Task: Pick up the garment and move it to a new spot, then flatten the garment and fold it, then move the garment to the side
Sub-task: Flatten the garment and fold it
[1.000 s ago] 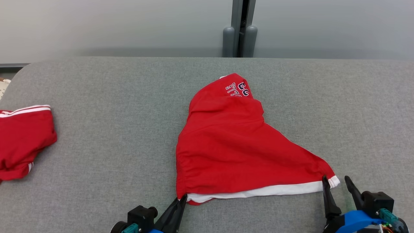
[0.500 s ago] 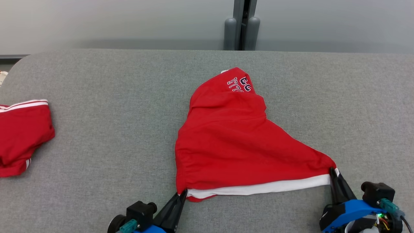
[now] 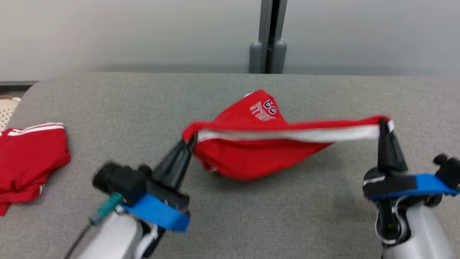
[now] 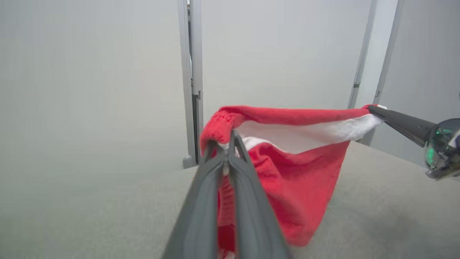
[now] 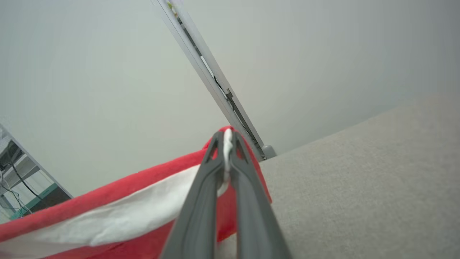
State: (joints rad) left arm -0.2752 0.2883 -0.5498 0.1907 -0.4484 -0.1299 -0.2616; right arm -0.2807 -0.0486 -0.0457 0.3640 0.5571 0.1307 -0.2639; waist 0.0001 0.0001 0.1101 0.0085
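The garment is red with a white inner band and dark lettering on its far part. It hangs stretched above the grey table, its far end still resting on the cloth surface. My left gripper is shut on the garment's left corner. My right gripper is shut on the right corner, where white fabric shows between the fingers. In the left wrist view the garment sags below the taut white band, and the right gripper's fingers hold its far end.
Another red garment with white stripes lies at the table's left edge. A grey post stands behind the table against a pale wall. Open grey surface lies in front of and to both sides of the held garment.
My right gripper closed on the garment's right corner. Both grippers then rose and moved forward, lifting the near edge off the table and pulling it taut. The head camera also shifted.
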